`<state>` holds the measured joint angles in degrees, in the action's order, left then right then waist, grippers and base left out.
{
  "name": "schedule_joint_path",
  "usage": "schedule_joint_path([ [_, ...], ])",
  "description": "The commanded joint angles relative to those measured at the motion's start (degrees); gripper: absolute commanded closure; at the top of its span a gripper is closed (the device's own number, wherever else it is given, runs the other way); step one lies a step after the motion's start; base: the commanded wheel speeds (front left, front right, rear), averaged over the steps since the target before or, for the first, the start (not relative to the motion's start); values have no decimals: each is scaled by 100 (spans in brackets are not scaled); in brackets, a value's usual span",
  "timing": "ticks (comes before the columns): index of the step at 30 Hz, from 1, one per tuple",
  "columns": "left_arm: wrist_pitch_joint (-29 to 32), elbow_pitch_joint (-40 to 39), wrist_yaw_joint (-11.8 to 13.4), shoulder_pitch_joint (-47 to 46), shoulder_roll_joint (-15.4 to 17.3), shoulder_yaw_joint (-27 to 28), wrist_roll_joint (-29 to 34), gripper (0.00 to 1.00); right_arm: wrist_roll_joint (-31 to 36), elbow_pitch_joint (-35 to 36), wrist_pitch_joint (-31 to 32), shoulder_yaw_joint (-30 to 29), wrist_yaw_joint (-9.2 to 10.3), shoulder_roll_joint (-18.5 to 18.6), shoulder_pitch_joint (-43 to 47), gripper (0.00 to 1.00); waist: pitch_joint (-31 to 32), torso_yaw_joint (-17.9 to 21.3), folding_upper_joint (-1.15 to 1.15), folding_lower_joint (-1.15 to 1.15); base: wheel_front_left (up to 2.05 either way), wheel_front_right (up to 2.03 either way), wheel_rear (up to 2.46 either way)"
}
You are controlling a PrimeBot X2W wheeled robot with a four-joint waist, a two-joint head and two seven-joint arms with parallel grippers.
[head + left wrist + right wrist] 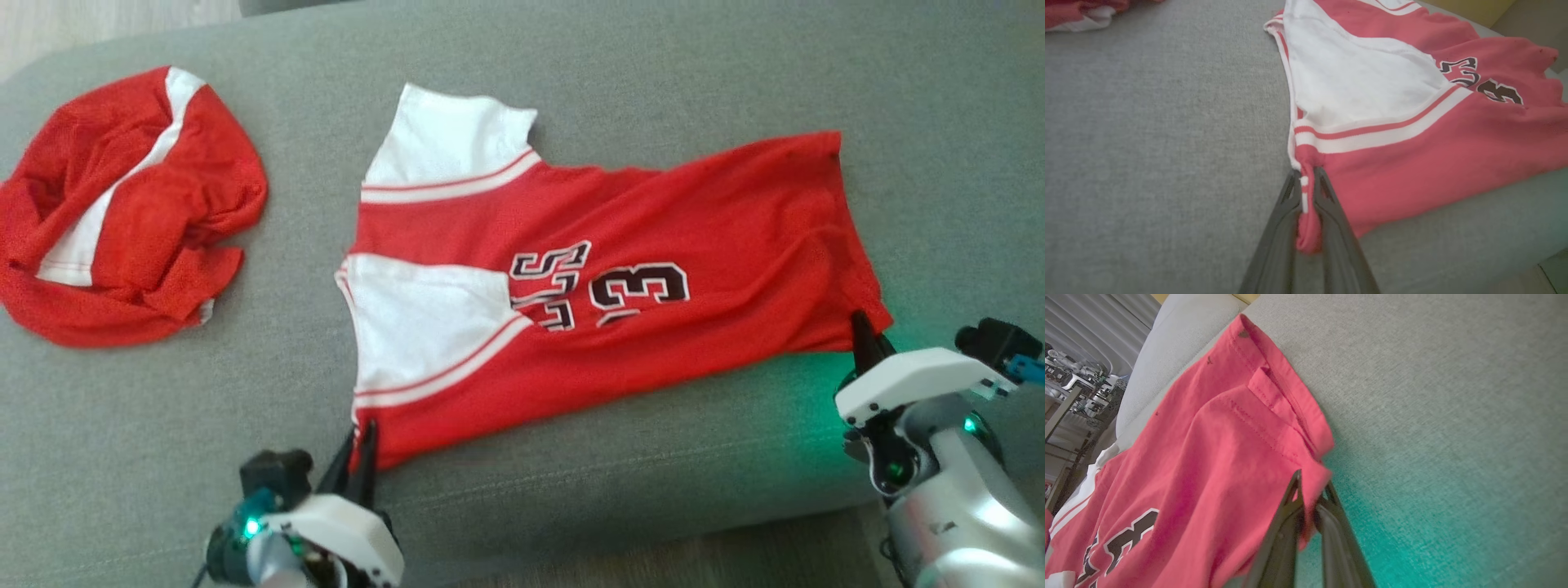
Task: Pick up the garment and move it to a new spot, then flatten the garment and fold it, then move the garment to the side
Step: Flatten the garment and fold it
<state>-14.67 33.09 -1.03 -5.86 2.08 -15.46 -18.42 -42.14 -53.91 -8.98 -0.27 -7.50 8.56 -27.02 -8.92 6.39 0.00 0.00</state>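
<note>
Pinching near corners of the jersey (653, 237), left hand (364, 433) and right hand (862, 325) both grip cloth. Best to let go together, leaving the cloth laid down.

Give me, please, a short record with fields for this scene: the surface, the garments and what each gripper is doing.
surface: grey cushion
main garment: red and white jersey, spread out, wrinkled, dark number print facing up
left gripper: shut on the jersey's near corner, by the white sleeve
right gripper: shut on the jersey's near hem corner
other item: crumpled red and white garment, lying apart from the jersey, to its left in the head view
</note>
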Motion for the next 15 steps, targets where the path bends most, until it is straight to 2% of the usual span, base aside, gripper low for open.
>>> schedule_joint_path([
  [1,-33,-169,11,46,80,107,-37,100,74,131,43,54,1,105,31,100,49,-5,0,0,0,0,0],
  [8,-33,-216,33,182,80,3,-69,100,288,82,130,-75,1,123,95,100,152,6,0,0,0,0,0],
  [9,-33,-249,38,176,80,-10,-76,80,340,98,109,-88,1,126,99,26,162,10,0,0,0,0,0],
  [10,-33,-294,53,167,80,-7,-81,4,388,106,86,-115,1,127,99,0,172,15,0,0,0,0,0],
  [11,-33,-338,67,157,80,3,-92,0,458,121,60,-126,1,129,94,0,180,22,0,0,0,0,0],
  [15,-33,-635,120,107,80,124,-133,0,768,287,-141,-185,1,119,58,0,198,53,0,0,0,0,0],
])
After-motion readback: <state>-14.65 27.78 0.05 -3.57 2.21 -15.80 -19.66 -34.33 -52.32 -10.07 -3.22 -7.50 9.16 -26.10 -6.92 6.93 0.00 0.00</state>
